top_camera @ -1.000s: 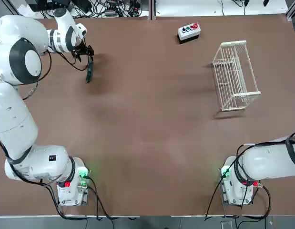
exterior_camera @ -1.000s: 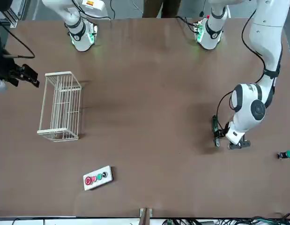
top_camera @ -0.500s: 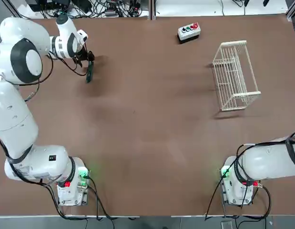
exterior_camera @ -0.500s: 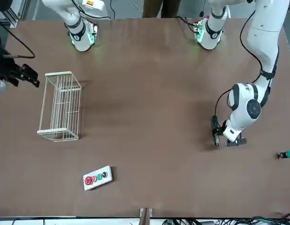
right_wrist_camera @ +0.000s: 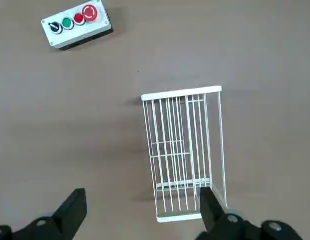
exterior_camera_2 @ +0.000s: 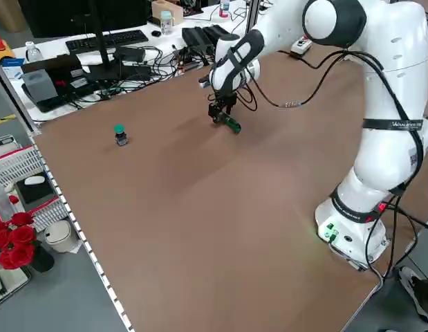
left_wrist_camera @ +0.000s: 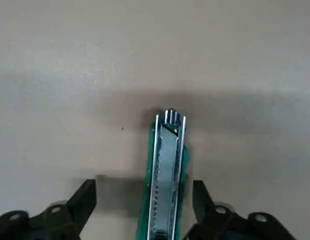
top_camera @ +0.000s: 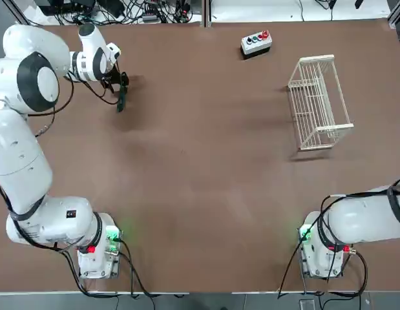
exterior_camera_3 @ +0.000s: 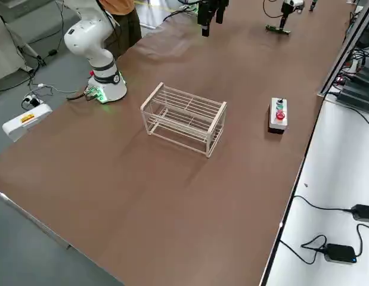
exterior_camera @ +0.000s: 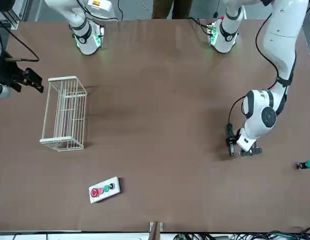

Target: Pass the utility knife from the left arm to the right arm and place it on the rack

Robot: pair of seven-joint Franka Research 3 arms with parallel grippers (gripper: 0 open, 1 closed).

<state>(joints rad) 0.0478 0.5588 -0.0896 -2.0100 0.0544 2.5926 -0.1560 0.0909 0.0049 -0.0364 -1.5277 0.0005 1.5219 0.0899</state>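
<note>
Well to the robot's left of the rack (top_camera: 319, 103), near the table's far side, the left gripper (left_wrist_camera: 144, 187) has its fingers spread, with the utility knife (left_wrist_camera: 166, 175) between them; the knife sits much nearer one finger than the other. Whether that nearer finger touches it, I cannot tell, and the knife's lower part is cut off by the bottom edge of the left wrist view. From overhead only a dark green strip of it shows beside the black gripper. On the robot's right of the rack, the right gripper (right_wrist_camera: 143, 192) stands wide with nothing between its fingers; one fingertip overlaps the rack's corner in its wrist view, but contact cannot be made out. The top view leaves that gripper out, and the right side view cuts it off at the upper edge. Beyond the rack and a little to its left lies the button box (top_camera: 256, 44), fully visible from overhead. Farther left of the rack, past the left gripper, a small green-topped knob (exterior_camera: 305, 165) shows in the front view, though the left arm (top_camera: 25, 148) hides it from above. The left side view misses the rack entirely.
</note>
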